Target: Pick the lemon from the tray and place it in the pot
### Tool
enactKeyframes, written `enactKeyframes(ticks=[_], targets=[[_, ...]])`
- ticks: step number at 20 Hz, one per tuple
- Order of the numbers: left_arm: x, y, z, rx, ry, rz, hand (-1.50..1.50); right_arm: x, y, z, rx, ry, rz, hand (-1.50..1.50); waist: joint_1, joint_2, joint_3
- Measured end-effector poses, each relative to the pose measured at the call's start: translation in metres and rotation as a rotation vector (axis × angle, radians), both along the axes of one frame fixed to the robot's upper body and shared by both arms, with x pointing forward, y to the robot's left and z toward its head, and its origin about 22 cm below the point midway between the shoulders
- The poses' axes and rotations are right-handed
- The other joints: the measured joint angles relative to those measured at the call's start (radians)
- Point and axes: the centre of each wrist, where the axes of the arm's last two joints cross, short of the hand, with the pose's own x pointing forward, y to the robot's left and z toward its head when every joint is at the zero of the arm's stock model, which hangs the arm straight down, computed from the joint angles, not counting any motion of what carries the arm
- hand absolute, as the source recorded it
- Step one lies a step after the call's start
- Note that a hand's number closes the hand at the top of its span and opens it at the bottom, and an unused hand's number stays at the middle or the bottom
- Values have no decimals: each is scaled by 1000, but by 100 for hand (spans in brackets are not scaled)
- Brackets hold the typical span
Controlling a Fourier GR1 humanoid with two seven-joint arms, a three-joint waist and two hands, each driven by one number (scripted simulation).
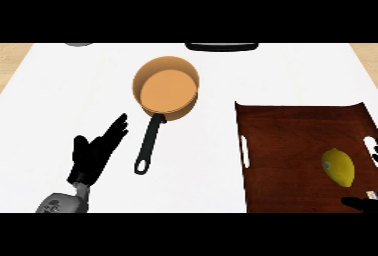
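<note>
I look steeply down on a white tabletop [66,90]. At the right sits a dark wooden tray [295,125] with slot handles on its sides. The lemon [338,167] lies on it, near the tray's right side, long axis running roughly away from me, untouched.

Left of the tray, well apart from it, stands the pot [167,87]: an orange, shallow round vessel with a long black handle [148,145] pointing back toward me. Nothing lies inside it.

My left hand [94,150] shows at the lower left, beside the handle but not touching it, fingers straight and spread, holding nothing. It rests there.

My right hand [360,203] only peeks in at the lower right corner, just below the lemon; only dark fingertips show, so I cannot tell whether they are apart or together.

I judge the step in hand to be the reach for the lemon. To do it well, I would bring my right hand up over the fruit, spread thumb and fingers across its narrow middle rather than its pointed ends, and close only once it sits between them. The lemon may roll, so I would come down from above rather than push it sideways. I would then lift it clear of the tray's raised rim before carrying it left to the pot.
</note>
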Motion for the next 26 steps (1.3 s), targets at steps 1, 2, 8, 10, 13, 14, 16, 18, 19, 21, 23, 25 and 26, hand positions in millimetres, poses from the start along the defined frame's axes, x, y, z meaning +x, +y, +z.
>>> enactKeyframes(ticks=[1,2,8,10,13,14,16,18,19,21,23,25,26], targets=[[-5,-1,-1,-2,6,1,0,-3,3,-5,26,-14,3,-150,0,0,-1],[-2,-3,0,-2,7,3,0,-3,3,-10,52,-28,1,-150,0,0,-1],[3,2,1,-1,9,-4,0,6,3,-28,169,-65,-10,-150,1,1,-1],[2,6,2,4,5,-5,0,14,3,-37,199,-64,-18,-150,3,2,-1],[-2,5,1,6,7,-3,0,20,6,-52,243,-64,-23,-150,3,0,-4],[2,5,3,5,8,-2,0,20,7,-56,252,-75,-19,-150,1,-2,-8],[3,1,-2,2,7,-6,0,20,8,-66,260,-102,-12,150,-2,-7,-16],[3,-1,-2,2,1,-4,0,20,9,-71,212,-118,15,150,-1,-11,-22],[2,-3,-2,0,-2,-8,0,22,10,-72,172,-121,34,150,0,-11,-22],[1,-1,-5,-2,-11,-11,0,22,7,-76,153,-140,50,150,0,-12,-23],[5,-2,-3,2,-9,-9,0,20,11,-83,159,-169,47,150,-2,-13,-27],[2,-1,-3,2,-10,-16,0,20,13,-89,177,-192,38,150,-1,-15,-31],[1,1,-3,3,-10,-15,0,19,11,-90,187,-202,34,150,0,-15,-31]])
